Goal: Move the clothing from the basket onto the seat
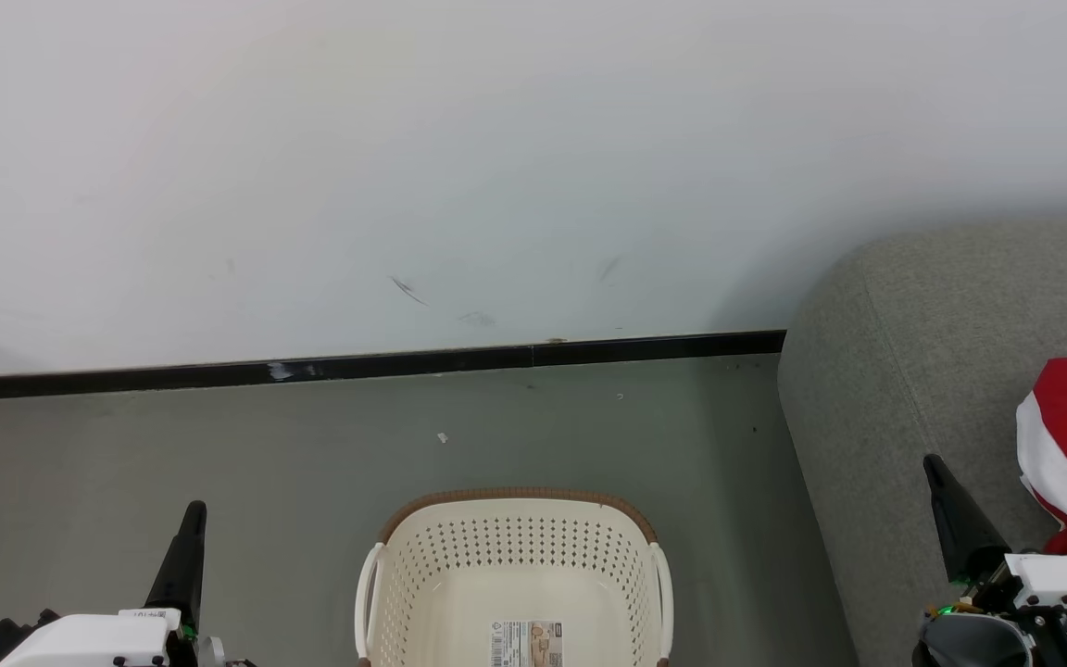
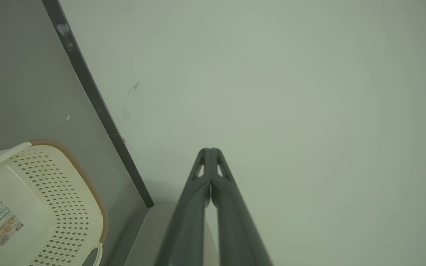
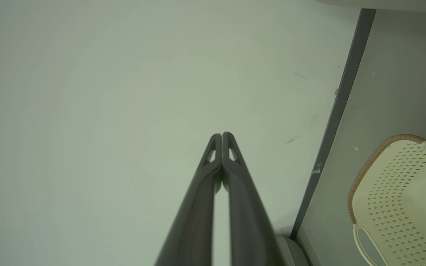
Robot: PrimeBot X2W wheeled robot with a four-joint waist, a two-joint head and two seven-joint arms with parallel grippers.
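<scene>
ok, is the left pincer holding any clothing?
No, the left pincer is shut tip to tip with nothing caught in it.

You faced a plain indoor room furnished like a home living space: a large grey fabric-upholstered sofa piece (image 1: 876,371) stood by a scuffed white painted wall (image 1: 404,139), a black skirting board (image 1: 404,363) edged the smooth grey floor (image 1: 219,445), and an oval cream-white perforated plastic laundry basket (image 1: 515,501) sat there.
</scene>
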